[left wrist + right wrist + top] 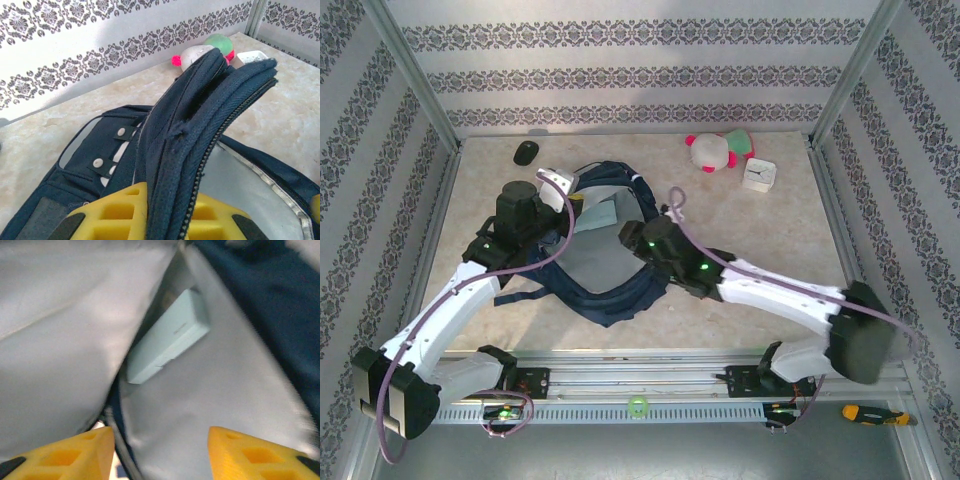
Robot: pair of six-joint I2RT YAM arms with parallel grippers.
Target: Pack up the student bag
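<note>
In the middle of the desk (780, 225), between the two arms: the bag (620, 300). Lies flat and open, with the mouth turned up toward the camera above. Gripped at the far left rim by the left hand (167, 215), clamped tight on a folded edge of navy fabric with a zipper. Holds that edge raised above the rest of the bag. Entered from the right by the right hand (160, 455), with fingers apart and nothing between them, inside the mouth and just over the grey lining.

Looks dark navy outside, pale grey and smooth inside. Carries a bright reflective strip along the rim of the opening. Bears white patches with round studs on the front, seen from the left wrist. Crumpled at the near side. Contains a flat pale box (167, 337), tilted in a fold of the lining, apart from the right fingers.

Beyond the bag, at the far side of the desk: a plush toy (715, 150) in white, pink and green, just beside a white square clock (760, 175). At the far left, a black mouse (526, 152), near the bag but not touching.
</note>
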